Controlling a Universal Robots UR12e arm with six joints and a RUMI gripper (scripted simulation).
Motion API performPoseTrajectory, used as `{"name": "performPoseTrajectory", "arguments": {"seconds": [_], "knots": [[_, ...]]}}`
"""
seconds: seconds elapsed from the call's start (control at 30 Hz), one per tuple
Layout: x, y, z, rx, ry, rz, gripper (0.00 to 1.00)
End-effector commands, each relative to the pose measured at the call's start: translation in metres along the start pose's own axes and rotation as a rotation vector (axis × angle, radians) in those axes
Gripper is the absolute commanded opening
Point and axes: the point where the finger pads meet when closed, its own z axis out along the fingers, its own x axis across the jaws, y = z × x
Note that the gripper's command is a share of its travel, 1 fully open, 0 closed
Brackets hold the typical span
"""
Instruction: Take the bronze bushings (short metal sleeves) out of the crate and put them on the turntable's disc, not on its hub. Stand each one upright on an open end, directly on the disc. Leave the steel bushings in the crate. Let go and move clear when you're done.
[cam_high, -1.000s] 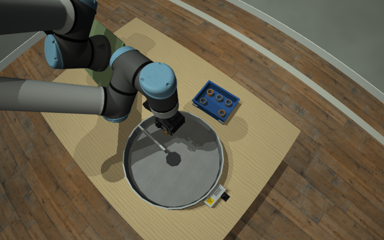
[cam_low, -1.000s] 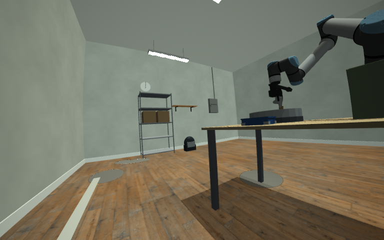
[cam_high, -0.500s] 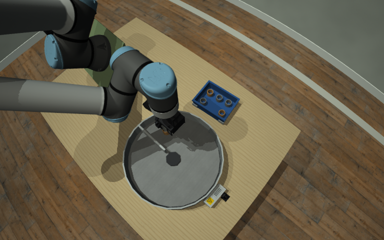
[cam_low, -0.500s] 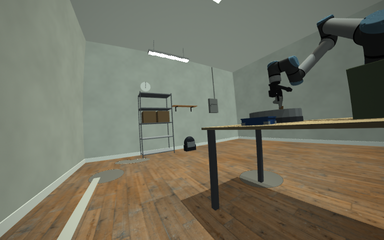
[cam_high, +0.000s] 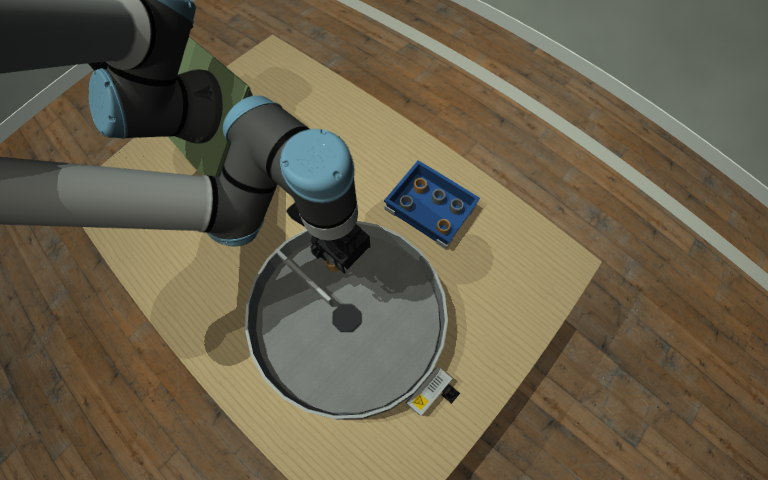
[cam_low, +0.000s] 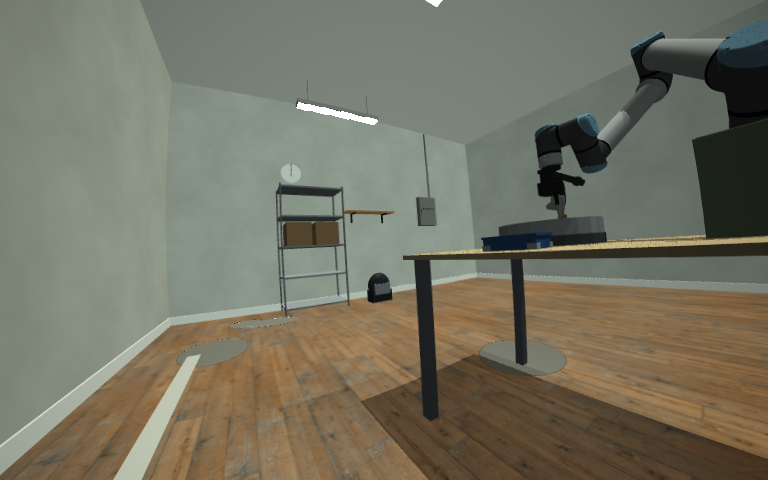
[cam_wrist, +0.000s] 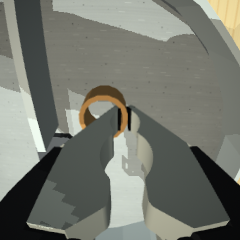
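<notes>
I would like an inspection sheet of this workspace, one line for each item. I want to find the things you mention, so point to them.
Surface: wooden table (cam_high: 509, 283) (cam_low: 651, 249), shadowed in places.
Job's things: crate (cam_high: 424, 213) (cam_low: 512, 241) holds two bronze bushings (cam_high: 420, 191) and three steel bushings (cam_high: 438, 202); another bronze bushing (cam_high: 331, 267) (cam_wrist: 104, 92) is over the turntable's disc (cam_high: 362, 362) (cam_wrist: 150, 75), off its hub (cam_high: 346, 318).
Clutter: nothing seen.
Gripper (cam_high: 338, 267) (cam_low: 561, 213) (cam_wrist: 123, 107): shut on that third bronze bushing's wall.
Cables: nothing seen on the table.
Surroundings: shelf unit (cam_low: 310, 217) with two cartons (cam_low: 298, 233); wooden floor (cam_low: 317, 396).
</notes>
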Motion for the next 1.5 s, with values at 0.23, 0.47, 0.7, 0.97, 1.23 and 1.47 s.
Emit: {"name": "performPoseTrajectory", "arguments": {"seconds": [0.23, 0.47, 0.7, 0.97, 1.23, 1.47], "knots": [[0.0, 0.0, 0.019, -0.001, 0.0, 0.0, 0.0], [0.0, 0.0, 0.028, -0.001, 0.0, 0.0, 0.0], [0.0, 0.0, 0.035, -0.001, 0.0, 0.0, 0.0], [0.0, 0.0, 0.038, -0.001, 0.0, 0.0, 0.0], [0.0, 0.0, 0.038, -0.001, 0.0, 0.0, 0.0], [0.0, 0.0, 0.038, -0.001, 0.0, 0.0, 0.0]]}}
